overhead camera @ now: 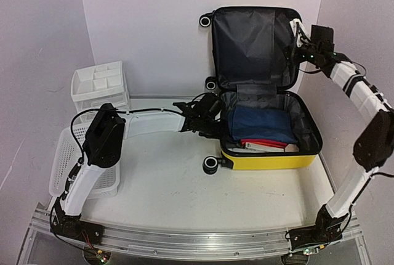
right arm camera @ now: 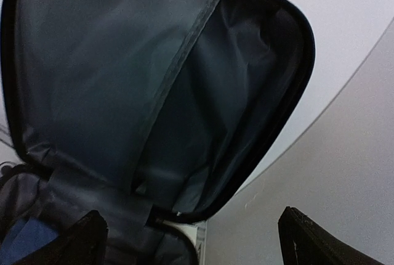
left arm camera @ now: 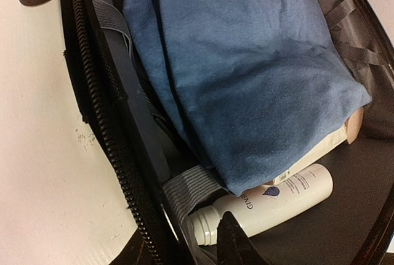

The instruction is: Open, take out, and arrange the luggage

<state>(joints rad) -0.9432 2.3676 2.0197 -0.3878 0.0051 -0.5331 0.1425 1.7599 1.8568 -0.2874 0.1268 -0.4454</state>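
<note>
Luggage, your small yellow hard-shell suitcase (overhead camera: 271, 159), lies open on the white table (overhead camera: 166, 185), right of centre. Its lid (overhead camera: 252, 43) stands upright at the back with the dark grey lining facing you. In the lower half you see a folded blue cloth (left arm camera: 258, 74) on top and a flat red item (overhead camera: 261, 143) showing near the front wall. A white plastic bottle (left arm camera: 277, 200) lies on its side just beside the cloth's lower edge. Your left hand (overhead camera: 208, 116) is at the case's left rim, by the black zipper band. Only one dark fingertip (left arm camera: 237, 246) shows in its wrist view, close to the bottle's cap end, and that hand is partly closed, but you cannot tell whether it is gripping anything. Your right hand (overhead camera: 300, 32) is up by the lid's right edge, fingers spread wide with nothing between them; you cannot tell whether it touches the lid. A white mesh basket (overhead camera: 64, 154) and a white plastic drawer unit (overhead camera: 98, 86) stand at the far left, well apart from the case.
</note>
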